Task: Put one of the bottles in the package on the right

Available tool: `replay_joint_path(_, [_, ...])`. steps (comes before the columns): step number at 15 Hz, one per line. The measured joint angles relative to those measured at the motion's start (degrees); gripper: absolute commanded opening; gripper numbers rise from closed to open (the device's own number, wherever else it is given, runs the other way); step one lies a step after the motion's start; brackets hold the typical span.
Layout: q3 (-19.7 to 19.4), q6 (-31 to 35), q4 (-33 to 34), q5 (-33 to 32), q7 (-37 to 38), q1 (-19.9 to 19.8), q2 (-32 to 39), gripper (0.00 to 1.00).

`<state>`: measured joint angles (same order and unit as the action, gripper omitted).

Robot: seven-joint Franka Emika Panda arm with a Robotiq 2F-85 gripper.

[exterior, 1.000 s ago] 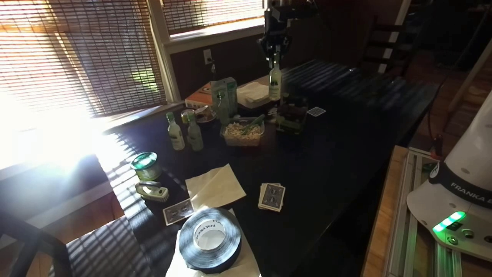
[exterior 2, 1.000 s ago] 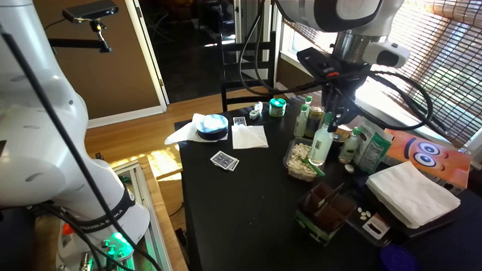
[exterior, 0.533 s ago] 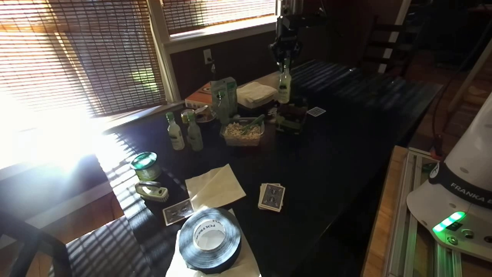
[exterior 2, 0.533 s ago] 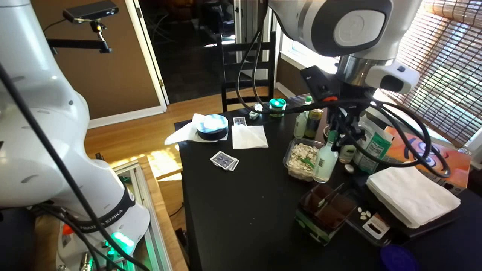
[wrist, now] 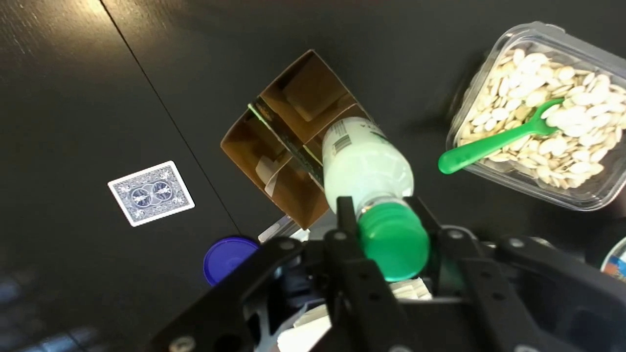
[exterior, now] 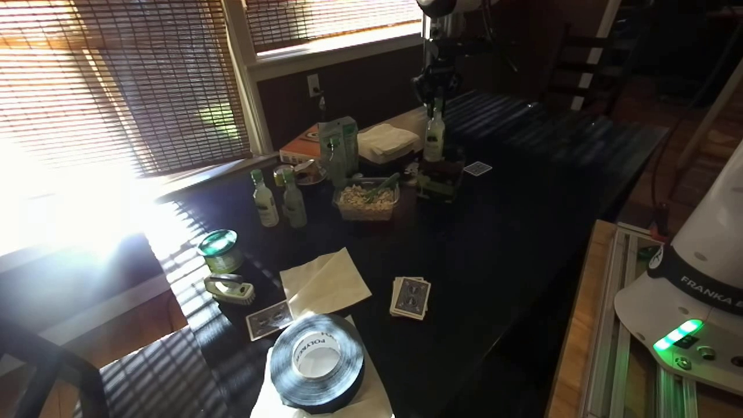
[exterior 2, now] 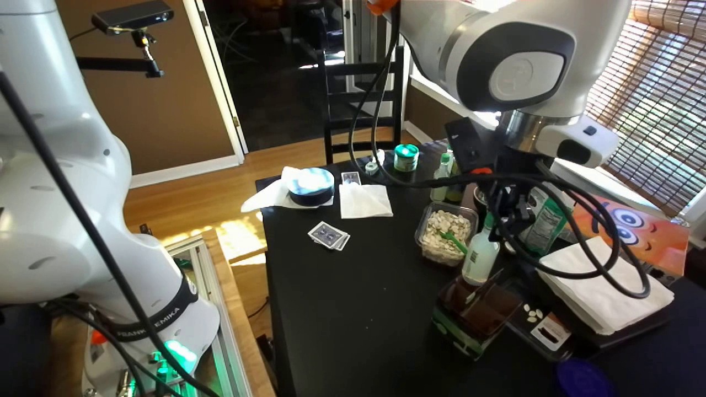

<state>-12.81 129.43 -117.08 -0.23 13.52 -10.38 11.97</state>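
The held bottle (wrist: pixel 367 161) is pale, with a green cap; it also shows in both exterior views (exterior: pixel 434 139) (exterior 2: pixel 481 258). My gripper (wrist: pixel 379 203) is shut on its neck, just below the cap; in an exterior view a cable partly covers the gripper (exterior 2: pixel 506 215). The package (wrist: pixel 313 88) is an open brown cardboard carrier with dividers, green outside (exterior 2: pixel 458 333). The bottle is slightly tilted, its base over the package's compartment nearest the seeds; I cannot tell whether the base is below the rim. Other bottles (exterior: pixel 265 203) (exterior: pixel 294 203) (exterior: pixel 334 165) stand upright on the table.
A clear tub of seeds (wrist: pixel 538 190) with a green spoon (wrist: pixel 494 144) stands close beside the package. White napkins (exterior 2: pixel 606 286), a blue lid (exterior 2: pixel 584 377), a bag (exterior 2: pixel 543 226) and an orange box (exterior 2: pixel 651 231) lie around it. A playing card (wrist: pixel 151 193) lies across from the tub.
My gripper has carried the bottle towards the package and lowered it. Its base has come from beside the seed tub to over the package. The package and other bottles have not moved.
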Motion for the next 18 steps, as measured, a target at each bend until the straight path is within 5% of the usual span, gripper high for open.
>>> replay_joint_path(18, [-0.06,6.35,-0.03,0.2,0.77,-0.03,6.11,0.07])
